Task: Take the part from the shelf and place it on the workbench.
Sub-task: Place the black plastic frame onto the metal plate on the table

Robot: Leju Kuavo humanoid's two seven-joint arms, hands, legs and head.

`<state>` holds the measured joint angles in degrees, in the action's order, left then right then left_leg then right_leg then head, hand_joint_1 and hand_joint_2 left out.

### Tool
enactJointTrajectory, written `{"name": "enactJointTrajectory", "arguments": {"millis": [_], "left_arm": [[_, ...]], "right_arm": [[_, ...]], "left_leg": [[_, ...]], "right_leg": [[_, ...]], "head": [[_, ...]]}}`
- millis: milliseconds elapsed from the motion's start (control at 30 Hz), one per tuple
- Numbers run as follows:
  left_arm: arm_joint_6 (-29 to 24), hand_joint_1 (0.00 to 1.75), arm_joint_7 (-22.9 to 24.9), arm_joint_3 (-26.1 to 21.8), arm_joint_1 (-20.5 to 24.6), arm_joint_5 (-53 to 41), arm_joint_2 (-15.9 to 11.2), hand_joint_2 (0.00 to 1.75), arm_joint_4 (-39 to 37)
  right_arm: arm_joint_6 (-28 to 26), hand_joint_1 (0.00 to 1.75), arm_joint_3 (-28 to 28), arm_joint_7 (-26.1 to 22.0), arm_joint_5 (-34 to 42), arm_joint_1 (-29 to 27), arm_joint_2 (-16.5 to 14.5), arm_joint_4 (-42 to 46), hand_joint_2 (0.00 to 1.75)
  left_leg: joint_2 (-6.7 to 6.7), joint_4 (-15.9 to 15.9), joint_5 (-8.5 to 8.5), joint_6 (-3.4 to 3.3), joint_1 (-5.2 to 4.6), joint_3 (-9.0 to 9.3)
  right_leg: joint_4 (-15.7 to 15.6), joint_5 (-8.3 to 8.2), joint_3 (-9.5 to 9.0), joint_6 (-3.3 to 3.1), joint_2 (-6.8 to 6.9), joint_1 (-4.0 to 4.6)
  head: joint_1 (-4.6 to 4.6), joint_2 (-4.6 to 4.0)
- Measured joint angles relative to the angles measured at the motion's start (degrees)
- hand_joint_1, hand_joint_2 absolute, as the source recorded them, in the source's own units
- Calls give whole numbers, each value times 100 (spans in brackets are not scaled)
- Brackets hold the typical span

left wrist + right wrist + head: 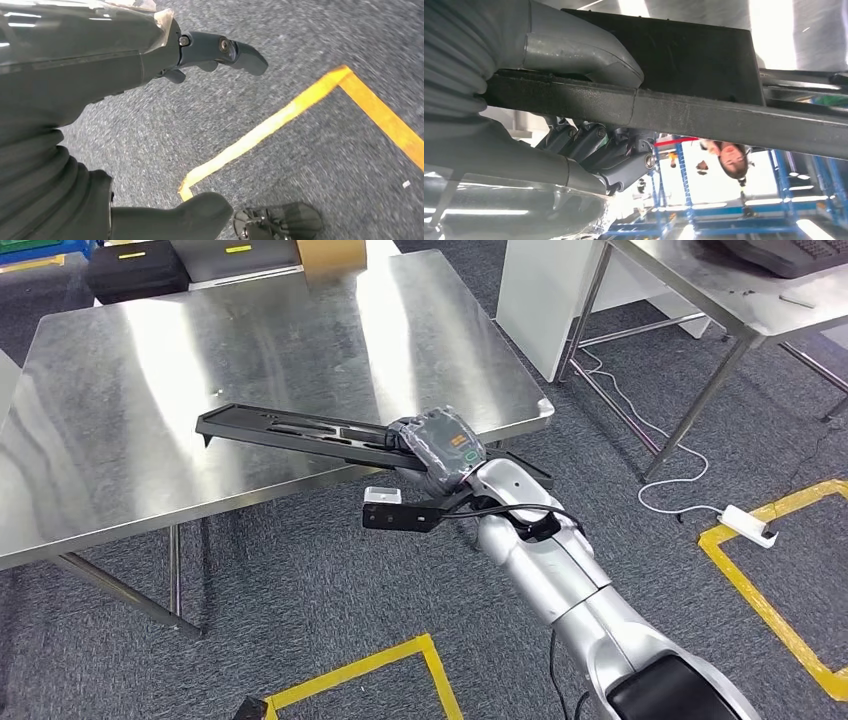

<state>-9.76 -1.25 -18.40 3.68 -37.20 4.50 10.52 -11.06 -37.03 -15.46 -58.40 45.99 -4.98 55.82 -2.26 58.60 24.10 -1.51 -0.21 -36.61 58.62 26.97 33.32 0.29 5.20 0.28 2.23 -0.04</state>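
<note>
Holding the part (300,433) in my right robot hand (440,448), I have it out over the near edge of the tabletop (120,360); my fingers (596,142) wrap one face of its rail and my thumb (579,52) bears on the other, so the grip is closed firmly around it. Most of the part reaches away from my robot hand, out over the steel; a shorter end juts back past my wrist, off the edge; whether the far tip touches the surface I cannot tell. It is a long, flat, black slotted frame; I judge it stiff and fairly light, likely moulded plastic, with a matt grainy skin that should not slip. Held off its middle, the long end will want to droop, so a grip nearer the centre would steady it. My left robot hand (220,52) hangs over grey carpet and yellow floor tape (280,120), fingers apart, holding nothing.
</note>
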Motion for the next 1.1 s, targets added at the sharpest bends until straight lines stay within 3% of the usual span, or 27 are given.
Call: {"name": "enactJointTrajectory", "arguments": {"millis": [67, 133, 200, 233, 267, 367, 433, 500, 533, 600, 667, 700, 733, 767, 800, 867, 900, 967, 1033, 1100], "left_arm": [[1, 0, -21, -21, 6, 1, 2, 175, 2], [22, 0, -56, -31, 28, -8, 4, 175, 6], [57, 0, -126, -32, 43, -27, 6, 175, 11], [92, 0, -217, -35, 41, -20, 13, 175, 15], [147, 0, -384, -51, 41, 15, 20, 175, 19], [333, 0, -1221, -164, 57, 203, 55, 175, 44], [367, 0, -1617, -235, 75, 251, 72, 175, 58], [359, 0, -1808, -285, 81, 255, 81, 175, 65], [330, 0, -1889, -302, 80, 249, 84, 175, 68], [231, 0, -2058, -324, 89, 216, 93, 175, 69], [151, 0, -2173, -329, 114, 180, 113, 175, 71], [145, 0, -2188, -332, 125, 162, 121, 175, 71], [159, 0, -2184, -338, 129, 146, 129, 175, 70], [195, 0, -2157, -347, 130, 133, 134, 175, 70], [237, 0, -2122, -360, 129, 125, 136, 175, 69], [339, 0, -2049, -391, 135, 132, 135, 175, 69], [399, 0, -2015, -405, 140, 141, 134, 175, 70], [506, 0, -1966, -423, 148, 154, 133, 175, 70], [554, 0, -1946, -429, 150, 151, 135, 175, 70], [570, 0, -1928, -444, 158, 146, 137, 175, 72]], "right_arm": [[9, 171, -7, -11, -6, 13, -39, -23, 175], [33, 171, -13, -24, -17, 27, -44, -54, 175], [66, 171, -31, -33, -43, 16, -37, -102, 175], [77, 171, -44, -35, -59, 2, -34, -126, 175], [81, 171, -58, -35, -77, -10, -33, -144, 175], [82, 171, -91, -33, -121, -23, -21, -145, 175], [90, 171, -101, -30, -141, -33, -4, -131, 175], [98, 171, -109, -19, -168, -48, 9, -121, 175], [100, 171, -111, -15, -181, -48, 14, -119, 175], [103, 171, -115, -19, -209, -36, 13, -114, 175], [102, 171, -121, -39, -232, -30, 28, -120, 175], [102, 171, -123, -54, -237, -33, 42, -132, 175], [101, 171, -126, -68, -239, -35, 53, -149, 175], [99, 171, -127, -80, -236, -36, 59, -165, 175], [98, 171, -127, -87, -233, -32, 61, -177, 175], [96, 171, -128, -96, -237, -2, 61, -188, 175], [96, 171, -129, -99, -251, 25, 62, -199, 175], [95, 171, -132, -104, -278, 73, 66, -232, 175], [92, 171, -139, -104, -285, 94, 69, -263, 175], [92, 171, -146, -107, -284, 119, 74, -283, 175]], "left_leg": [[97, -74, -47, -73, 32, 45], [207, -116, -81, -124, 56, 72], [350, -116, -87, -136, 61, 71], [423, -113, -86, -135, 62, 71], [496, -108, -85, -132, 64, 72], [688, -62, -62, -89, 64, 59], [778, -27, -48, -28, 58, 21], [836, -32, -58, 43, 75, -8], [801, -12, -42, 76, 84, -28], [584, 255, 130, 137, 88, -157], [339, 941, 480, 192, 103, -485], [290, 1309, 623, 213, 117, -673], [267, 1547, 680, 227, 127, -800], [255, 1567, 625, 231, 133, -819], [243, 1354, 473, 224, 138, -714], [182, 566, 125, 184, 126, -295], [157, 255, 34, 157, 112, -130], [142, -6, 44, 77, 77, -9], [186, -52, 87, -33, 79, 33], [231, -85, 107, -129, 91, 136]], "right_leg": [[143, 98, 49, 35, -134, -7], [723, 363, 309, 22, -377, -33], [1469, 611, 684, 21, -468, -54], [1636, 631, 790, 49, -478, -63], [1577, 558, 791, 93, -485, -72], [463, 56, 319, 218, -660, -125], [43, -109, 137, 200, -761, -146], [16, -135, 133, 124, -702, -136], [6, -147, 128, 91, -671, -142], [-18, -164, 112, 17, -603, -171], [-20, -153, 99, -28, -533, -167], [-20, -146, 95, -37, -495, -160], [-19, -140, 93, -42, -460, -154], [-19, -137, 90, -45, -432, -152], [-19, -134, 83, -45, -410, -152], [-15, -119, 70, -30, -389, -133], [-17, -106, 68, -12, -383, -115], [-6, -101, 54, 57, -366, -76], [41, -111, 36, 143, -356, -73], [312, -1, 152, 179, -397, -82]], "head": [[-6, 0], [-28, 0], [-42, 0], [-43, 0], [-43, 0], [-49, 0], [-53, 0], [-54, 0], [-54, 0], [-16, 0], [24, 0], [26, 0], [26, 0], [28, 0], [29, 0], [30, 0], [24, 0], [17, 0], [13, 0], [-5, 0]]}}
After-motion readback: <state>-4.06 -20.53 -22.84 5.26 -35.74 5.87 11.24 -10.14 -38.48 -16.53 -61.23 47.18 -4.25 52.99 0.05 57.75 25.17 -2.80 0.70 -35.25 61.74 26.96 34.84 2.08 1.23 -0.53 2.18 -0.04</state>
